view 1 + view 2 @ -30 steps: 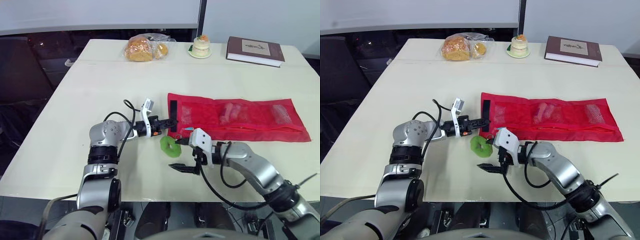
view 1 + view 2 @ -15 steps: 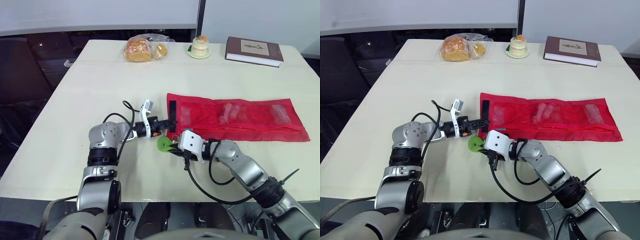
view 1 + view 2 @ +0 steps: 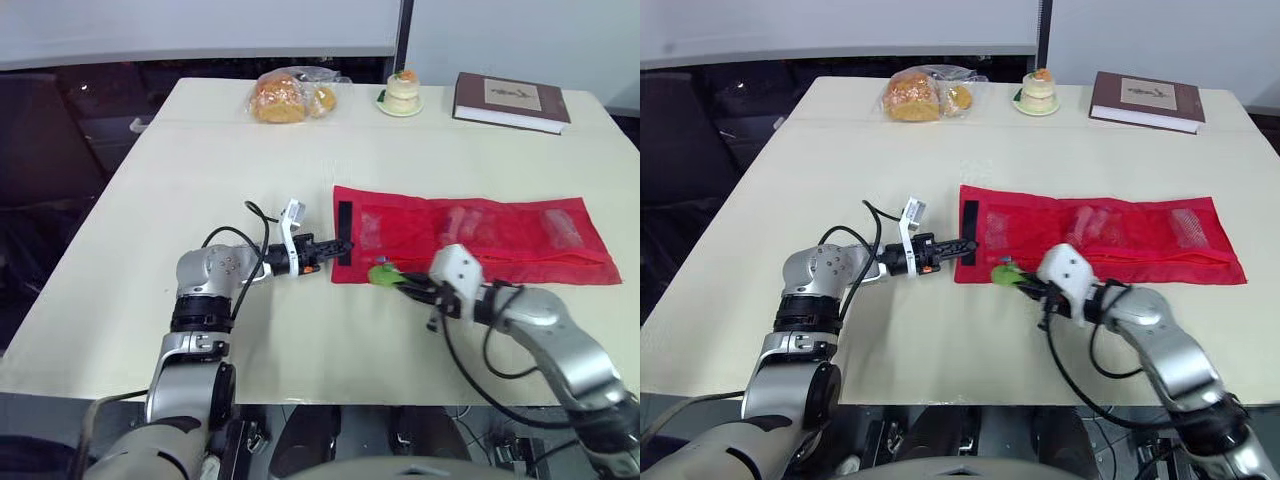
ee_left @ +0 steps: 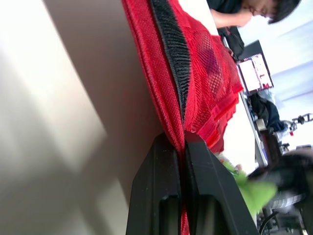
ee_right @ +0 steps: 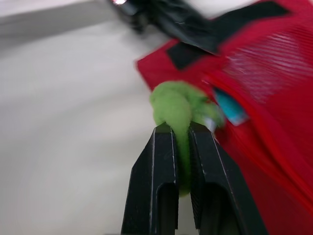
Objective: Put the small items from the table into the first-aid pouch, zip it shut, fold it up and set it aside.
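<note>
Right pincer (image 5: 181, 131) clamps green ring (image 5: 174, 105), just beside red pouch (image 3: 480, 236).

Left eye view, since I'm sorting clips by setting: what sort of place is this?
Probably an office or lab: a table holding bagged bread and a book, and the left wrist view catches a person near a lit screen.

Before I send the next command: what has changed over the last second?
The right gripper, open beside the green ring a second ago, shut on it, picked it up off the table and carried it rightward to the red pouch's near edge. The left gripper stays clamped on the pouch's left end. Pouch, bagged bread, cake and book have not moved.
</note>
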Controlling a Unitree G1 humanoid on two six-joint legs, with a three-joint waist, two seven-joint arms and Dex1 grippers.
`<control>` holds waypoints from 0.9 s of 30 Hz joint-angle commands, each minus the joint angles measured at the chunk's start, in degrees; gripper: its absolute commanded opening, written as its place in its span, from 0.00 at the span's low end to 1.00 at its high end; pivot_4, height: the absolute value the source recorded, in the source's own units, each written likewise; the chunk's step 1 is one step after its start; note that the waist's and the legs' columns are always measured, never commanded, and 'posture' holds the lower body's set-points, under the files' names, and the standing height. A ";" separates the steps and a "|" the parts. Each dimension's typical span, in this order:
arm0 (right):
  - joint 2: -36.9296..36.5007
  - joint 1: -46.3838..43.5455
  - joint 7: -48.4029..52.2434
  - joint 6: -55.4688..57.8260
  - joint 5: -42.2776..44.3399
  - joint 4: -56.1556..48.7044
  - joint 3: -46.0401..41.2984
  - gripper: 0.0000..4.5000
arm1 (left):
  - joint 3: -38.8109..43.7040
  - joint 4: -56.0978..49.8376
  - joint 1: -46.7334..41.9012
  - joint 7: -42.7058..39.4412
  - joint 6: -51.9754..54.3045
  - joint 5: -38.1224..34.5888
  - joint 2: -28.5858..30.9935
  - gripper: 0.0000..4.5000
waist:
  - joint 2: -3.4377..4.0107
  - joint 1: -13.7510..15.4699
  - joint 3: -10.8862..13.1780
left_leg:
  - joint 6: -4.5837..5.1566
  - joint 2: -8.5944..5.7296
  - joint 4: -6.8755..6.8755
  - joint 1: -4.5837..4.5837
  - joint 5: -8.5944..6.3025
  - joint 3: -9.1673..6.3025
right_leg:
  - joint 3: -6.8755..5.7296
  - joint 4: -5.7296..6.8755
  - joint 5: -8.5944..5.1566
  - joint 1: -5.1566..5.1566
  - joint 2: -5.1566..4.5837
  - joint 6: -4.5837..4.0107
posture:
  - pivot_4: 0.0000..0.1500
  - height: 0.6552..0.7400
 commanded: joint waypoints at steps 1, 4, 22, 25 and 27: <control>-2.30 2.82 -1.61 -0.19 1.63 -2.23 -9.26 0.01 | 0.17 2.44 0.21 -0.45 -2.26 2.12 2.42 0.00 | 0.01 -0.31 -0.01 | 0.02 -0.02 0.00 0.02 -0.01 0.07 | 0.06 0.00 0.00 0.00 -0.02 0.00 | 1.00 0.87; -3.70 6.09 -2.53 -1.51 2.15 -0.53 -16.12 0.01 | -0.43 3.86 -0.34 -1.22 -3.39 2.62 3.25 0.00 | 0.03 -0.26 -0.02 | 0.20 0.02 0.00 0.11 -0.11 0.11 | 0.08 0.06 0.00 0.00 0.01 0.00 | 1.00 0.87; -8.62 9.44 -20.92 -5.38 -9.78 22.99 -34.66 0.01 | 0.19 6.67 -0.05 -2.71 -6.91 4.58 9.95 0.00 | 0.06 -1.35 -0.03 | 0.19 0.06 -0.06 0.12 -0.11 0.15 | 0.15 0.09 -0.02 -0.01 0.08 -0.03 | 1.00 0.87; -8.81 9.14 -23.02 -5.63 -10.12 25.22 -36.47 0.01 | -0.26 8.00 0.25 -3.52 -8.53 5.86 12.52 0.00 | 0.06 -1.68 -0.03 | 0.19 0.11 -0.07 0.13 -0.11 0.16 | 0.15 0.08 -0.03 -0.01 0.10 -0.04 | 1.00 0.87; -8.96 9.17 -24.11 -5.89 -10.48 25.81 -36.88 0.01 | -0.49 9.06 0.28 -4.00 -9.34 6.49 13.92 0.00 | 0.08 -1.66 -0.02 | 0.19 0.12 -0.07 0.14 -0.11 0.16 | 0.15 0.08 -0.04 -0.01 0.12 -0.06 | 1.00 0.87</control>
